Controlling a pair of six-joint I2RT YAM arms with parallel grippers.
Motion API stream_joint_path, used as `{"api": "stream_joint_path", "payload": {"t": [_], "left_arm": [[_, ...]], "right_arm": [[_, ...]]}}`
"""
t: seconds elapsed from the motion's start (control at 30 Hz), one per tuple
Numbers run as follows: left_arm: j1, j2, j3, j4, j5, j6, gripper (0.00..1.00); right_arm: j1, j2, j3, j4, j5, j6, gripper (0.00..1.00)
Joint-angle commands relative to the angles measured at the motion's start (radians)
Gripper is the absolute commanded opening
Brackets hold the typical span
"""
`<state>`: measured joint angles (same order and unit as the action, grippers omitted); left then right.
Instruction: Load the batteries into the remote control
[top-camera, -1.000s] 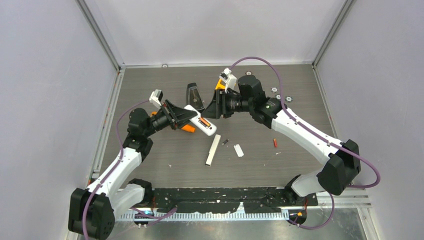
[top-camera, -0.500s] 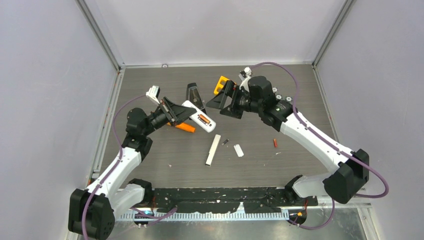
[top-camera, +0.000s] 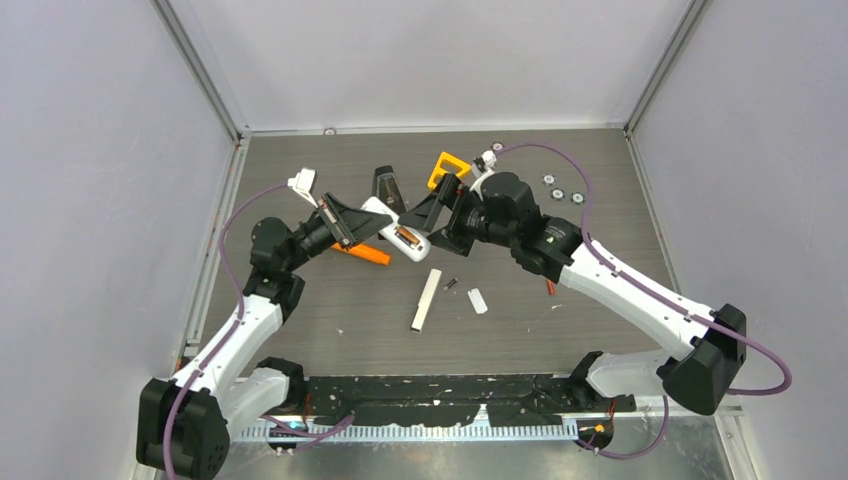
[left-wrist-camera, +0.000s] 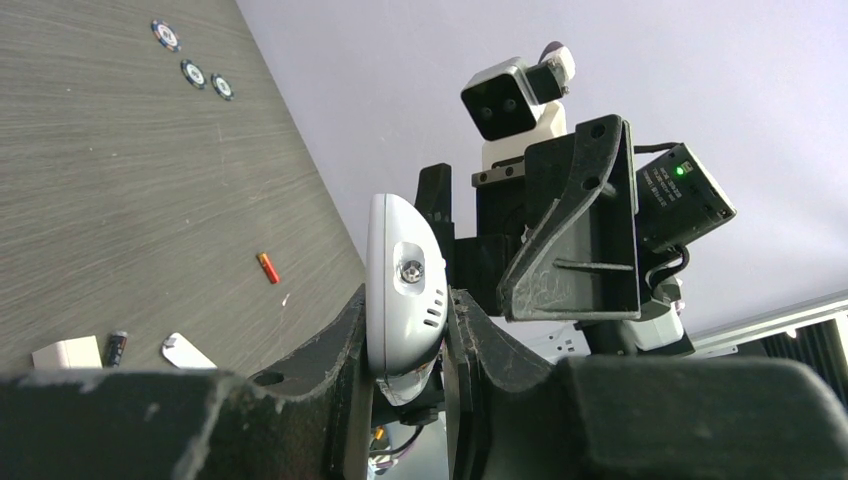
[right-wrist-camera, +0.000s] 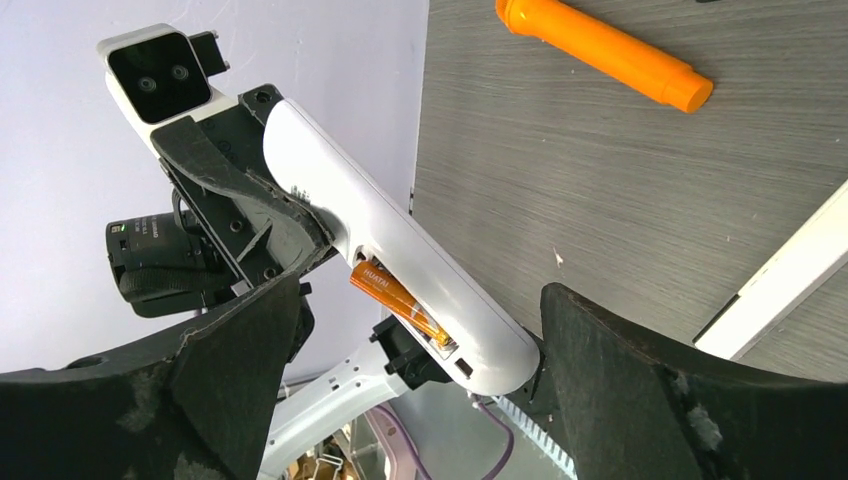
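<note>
My left gripper (top-camera: 383, 226) is shut on a white remote control (top-camera: 394, 229), held off the table with its open compartment showing. One orange battery (right-wrist-camera: 398, 299) lies in that compartment (top-camera: 407, 238). My right gripper (top-camera: 433, 220) is open wide, its jaws on either side of the remote's rounded end (right-wrist-camera: 480, 350) without touching it. In the left wrist view the remote (left-wrist-camera: 403, 270) is pinched between the fingers of my left gripper (left-wrist-camera: 408, 305). A dark grey battery (top-camera: 451, 284) and a red battery (left-wrist-camera: 268, 267) lie on the table.
On the table lie a long white strip (top-camera: 427, 298), a small white cover (top-camera: 478, 300), an orange marker (top-camera: 364, 253), a black wedge-shaped piece (top-camera: 386, 188) and several round discs (top-camera: 562, 192). The walls stand close on three sides.
My right gripper has opened wide and turned until it straddles the remote's end. My left arm has shifted the remote slightly back and left.
</note>
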<state>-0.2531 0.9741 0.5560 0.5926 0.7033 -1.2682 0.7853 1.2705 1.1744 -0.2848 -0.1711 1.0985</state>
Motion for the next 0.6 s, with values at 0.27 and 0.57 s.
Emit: {"api": "stream_joint_path", "payload": {"t": [0.27,0.57], "left_arm": [[0.005,-0.03,0.01,0.024,-0.018,0.029,0.0],[0.005,-0.032,0.006,0.024,-0.021,0.018,0.0]], "right_arm": [[0.031,0.06,0.035,0.063,0.031,0.061,0.99],[0.031,0.067,0.009,0.1,0.007,0.082,0.83]]}}
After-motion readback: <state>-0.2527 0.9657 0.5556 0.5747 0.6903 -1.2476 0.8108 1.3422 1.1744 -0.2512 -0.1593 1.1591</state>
